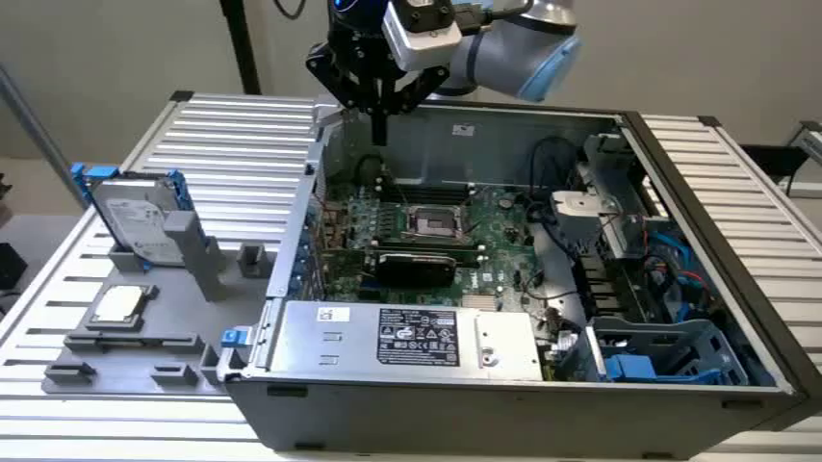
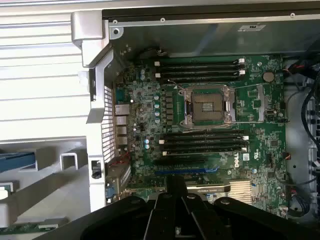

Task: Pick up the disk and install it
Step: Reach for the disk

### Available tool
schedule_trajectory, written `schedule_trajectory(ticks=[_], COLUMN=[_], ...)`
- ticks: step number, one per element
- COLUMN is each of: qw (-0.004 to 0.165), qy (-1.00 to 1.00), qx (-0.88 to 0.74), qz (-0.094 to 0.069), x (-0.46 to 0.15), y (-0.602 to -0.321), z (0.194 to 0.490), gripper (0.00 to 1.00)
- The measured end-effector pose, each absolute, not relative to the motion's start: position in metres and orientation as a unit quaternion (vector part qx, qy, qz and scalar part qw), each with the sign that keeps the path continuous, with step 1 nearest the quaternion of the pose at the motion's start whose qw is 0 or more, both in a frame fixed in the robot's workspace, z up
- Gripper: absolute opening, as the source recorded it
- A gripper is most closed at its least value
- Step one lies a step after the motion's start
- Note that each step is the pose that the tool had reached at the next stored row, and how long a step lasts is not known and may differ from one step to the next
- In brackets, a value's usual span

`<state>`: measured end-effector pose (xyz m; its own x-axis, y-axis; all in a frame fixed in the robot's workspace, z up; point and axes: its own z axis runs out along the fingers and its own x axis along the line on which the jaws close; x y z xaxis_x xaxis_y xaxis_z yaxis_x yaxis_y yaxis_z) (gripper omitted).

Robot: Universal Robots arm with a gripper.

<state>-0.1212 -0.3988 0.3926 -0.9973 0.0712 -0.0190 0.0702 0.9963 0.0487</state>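
**End effector closed and empty above the open computer case**

The end effector (image 1: 380,130) is seen closed, fingers pressed together, with nothing held. It is poised above the motherboard of the computer case (image 1: 514,414) and pointed down into the case's open side. In the wrist view the closed end effector (image 2: 176,192) is seen over the motherboard (image 2: 250,165) inside the case. There the processor socket (image 2: 209,107) is flanked by rows of memory slots.

The disk (image 1: 135,217) is found outside the case, off its wall on the exterior view's left. It is stood upright in a grey holder (image 1: 192,255) on the table (image 1: 244,135), with blue rails along its edges, well apart from the end effector. A small square silver chip (image 1: 118,303) is laid flat on the same side of the case. Inside the case, a silver box with a black-and-white label (image 1: 398,337) is set against the near wall.
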Motion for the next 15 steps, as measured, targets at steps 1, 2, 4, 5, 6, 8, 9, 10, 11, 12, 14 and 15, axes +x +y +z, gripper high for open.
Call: schedule_trajectory(ticks=[1,2,4,5,6,8,9,10,11,12,14,15], qw=[0.010,0.010,0.010,0.010,0.010,0.010,0.010,0.010,0.010,0.010,0.010,0.010], qy=[0.999,0.999,0.999,0.999,0.999,0.999,0.999,0.999,0.999,0.999,0.999,0.999], qx=[0.035,0.035,0.035,0.035,0.035,0.035,0.035,0.035,0.035,0.035,0.035,0.035], qz=[0.024,0.024,0.024,0.024,0.024,0.024,0.024,0.024,0.024,0.024,0.024,0.024], x=[-0.1212,-0.1212,-0.1212,-0.1212,-0.1212,-0.1212,-0.1212,-0.1212,-0.1212,-0.1212,-0.1217,-0.1228], y=[-0.3988,-0.3988,-0.3988,-0.3988,-0.3988,-0.3988,-0.3988,-0.3988,-0.3988,-0.3988,-0.3988,-0.3989], z=[0.3926,0.3926,0.3926,0.3926,0.3926,0.3926,0.3926,0.3926,0.3926,0.3926,0.3926,0.3927], gripper=[0.11,0.11,0.11,0.11,0.11,0.11,0.11,0.11,0.11,0.11,0.11,0.11])
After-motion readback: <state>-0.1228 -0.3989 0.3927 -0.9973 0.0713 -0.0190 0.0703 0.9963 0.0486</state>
